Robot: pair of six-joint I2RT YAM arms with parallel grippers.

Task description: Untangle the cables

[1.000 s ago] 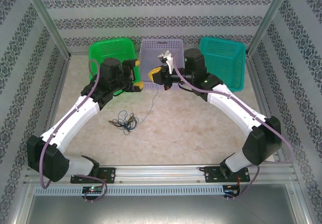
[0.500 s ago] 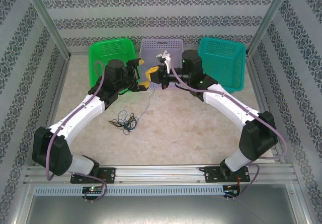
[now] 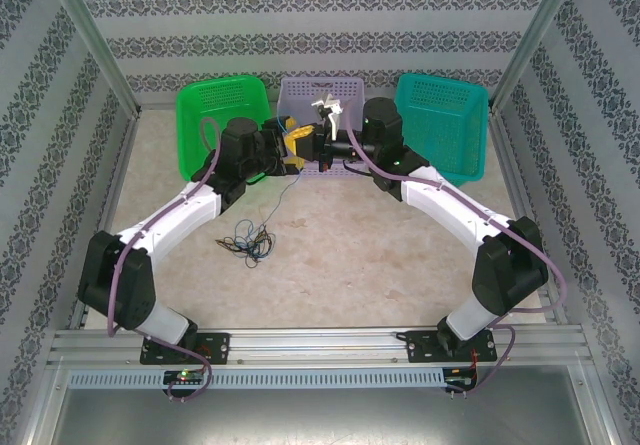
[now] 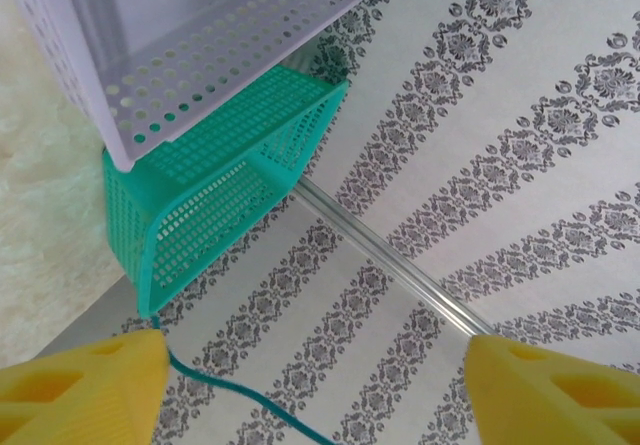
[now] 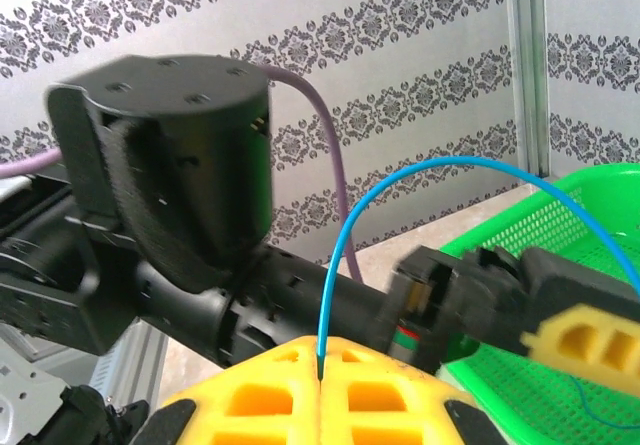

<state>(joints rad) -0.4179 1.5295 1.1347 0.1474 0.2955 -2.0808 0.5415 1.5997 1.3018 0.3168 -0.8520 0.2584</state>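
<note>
Perforated plastic teal basket [image 4: 220, 165], smooth blue cable [image 5: 460, 159].

Table [image 3: 390, 240] bears three baskets [image 3: 445, 115] and tangled cables [image 3: 250, 240].

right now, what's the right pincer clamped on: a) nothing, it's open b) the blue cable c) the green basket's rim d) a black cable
b: in the right wrist view the right pincer is pressed shut, and the blue cable rises straight out of the seam between its two halves.
</note>
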